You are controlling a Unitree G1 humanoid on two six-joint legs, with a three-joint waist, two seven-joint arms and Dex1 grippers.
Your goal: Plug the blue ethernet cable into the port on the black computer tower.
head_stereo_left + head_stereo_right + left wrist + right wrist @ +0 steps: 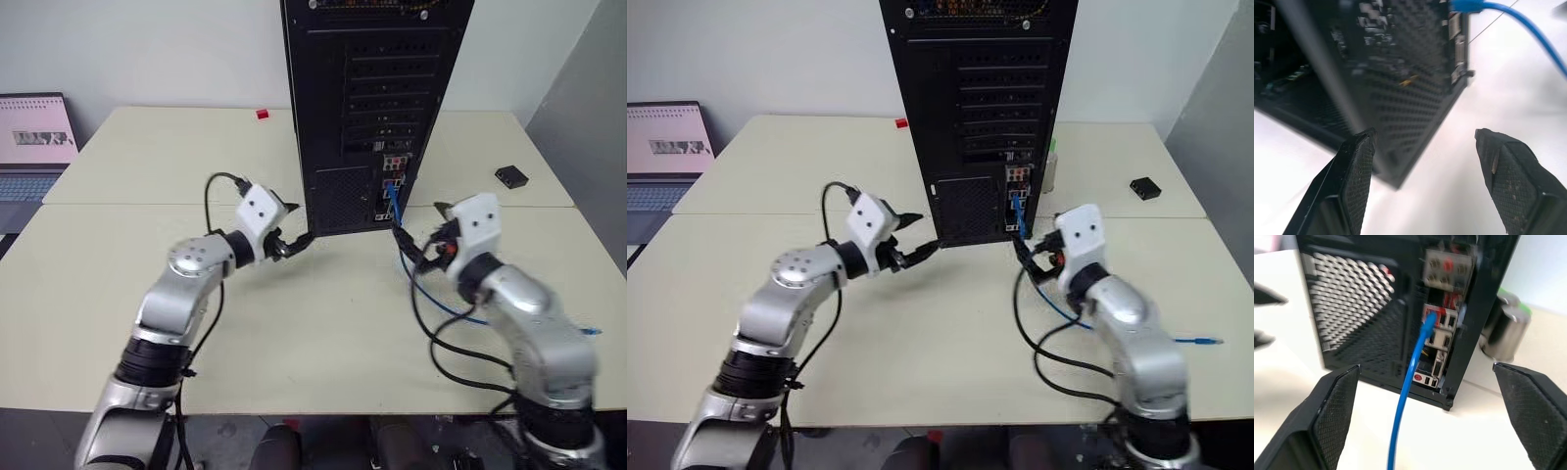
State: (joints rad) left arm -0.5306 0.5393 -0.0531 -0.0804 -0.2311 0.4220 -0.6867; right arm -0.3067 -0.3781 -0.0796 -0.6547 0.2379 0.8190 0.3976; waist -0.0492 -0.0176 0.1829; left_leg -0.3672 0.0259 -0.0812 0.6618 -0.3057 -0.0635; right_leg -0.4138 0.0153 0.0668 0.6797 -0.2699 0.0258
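Observation:
The black computer tower (377, 98) stands upright at the middle back of the table, rear panel toward me. The blue ethernet cable (1411, 377) has one end seated in the port (1434, 312) on the connector strip. From there it hangs down and trails across the table to its free end (588, 331) at the right. My right gripper (423, 235) is open a short way in front of the plugged end, and its fingers (1332, 416) stand wide apart with nothing in them. My left gripper (300, 240) is open at the tower's lower left corner, its fingers (1359, 171) holding nothing.
A laptop (34, 147) sits at the far left. A small red piece (262, 115) lies behind the tower's left side and a small flat black box (510, 177) at the right. A green-topped metal can (1503, 325) stands beside the tower. Black robot wires (460, 362) loop near my right arm.

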